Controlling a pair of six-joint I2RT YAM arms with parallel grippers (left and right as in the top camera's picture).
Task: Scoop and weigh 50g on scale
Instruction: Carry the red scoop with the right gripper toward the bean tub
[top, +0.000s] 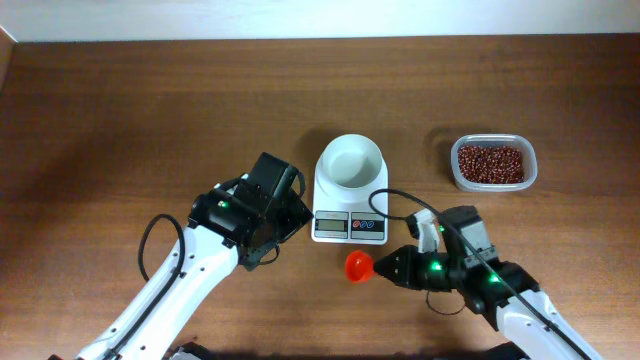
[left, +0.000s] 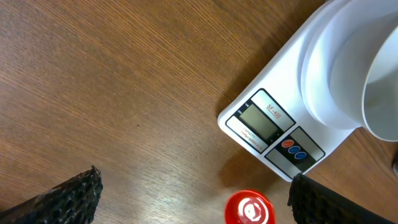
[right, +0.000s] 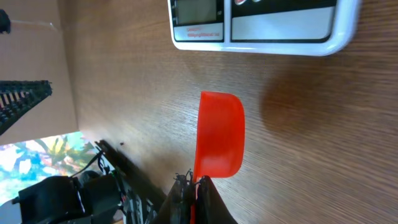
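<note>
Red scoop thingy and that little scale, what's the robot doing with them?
The right pincer is shut on the handle of the red scoop, holding it just in front of the scale. The scoop looks empty. The left pincer is open beside the scale and holds nothing. The white bowl on the scale has no beans in it yet. The beans are all in the clear tub off to the right.

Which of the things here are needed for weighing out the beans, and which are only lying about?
Needed: scale, with white bowl on top; red-brown beans in the clear tub; red scoop, gripped by the right gripper.
Lying about: no other object visible; left gripper open, holding nothing.
</note>
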